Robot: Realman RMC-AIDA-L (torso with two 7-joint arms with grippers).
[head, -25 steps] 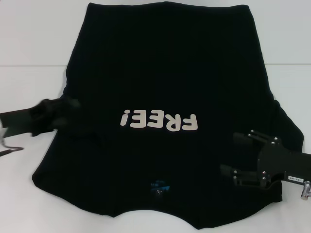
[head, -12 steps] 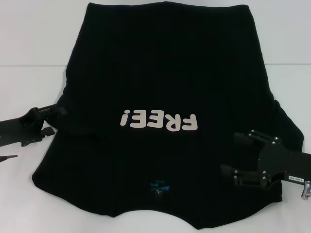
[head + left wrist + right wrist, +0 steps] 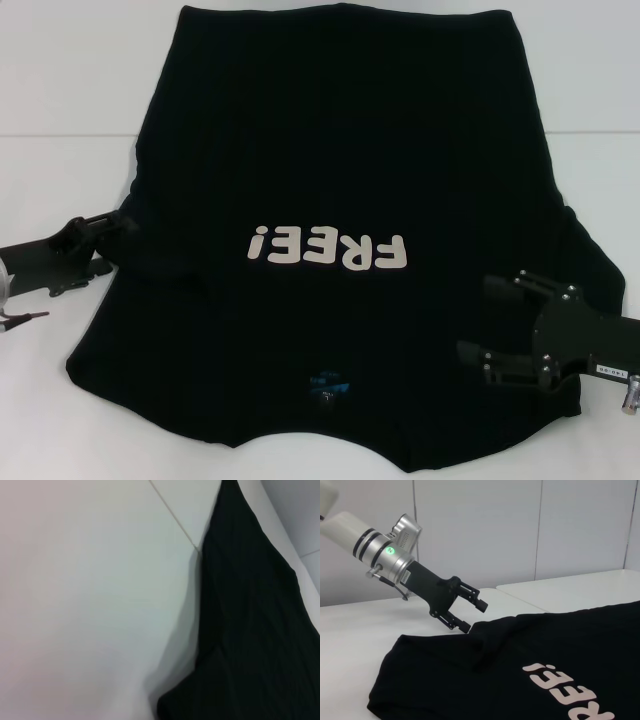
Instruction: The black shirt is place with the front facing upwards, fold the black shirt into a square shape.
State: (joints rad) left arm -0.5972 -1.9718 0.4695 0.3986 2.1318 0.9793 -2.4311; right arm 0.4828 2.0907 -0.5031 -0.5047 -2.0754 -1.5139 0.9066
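Lying flat across the middle of the worktop (image 3: 60, 90), the black shirt (image 3: 340, 150) is showing no fold yet; my left gripper (image 3: 470, 614) and right gripper (image 3: 500, 320) are hovering with jaws spread at its left and lower-right edges.

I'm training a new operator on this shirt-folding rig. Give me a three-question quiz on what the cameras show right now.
1. True or false: the shirt lies flat with its "FREE!" lettering facing up.
2. Which gripper hovers over the shirt near its neck end? A) left B) right C) neither
3. Fill in: the left gripper is at the shirt's ____ edge, fingers open.

Key
1. True. The lettering shows, and so does the blue neck label nearest the robot.
2. B. The right gripper is open above the cloth at the shirt's right side.
3. Left. In the right wrist view its tips reach the raised fold by the sleeve.
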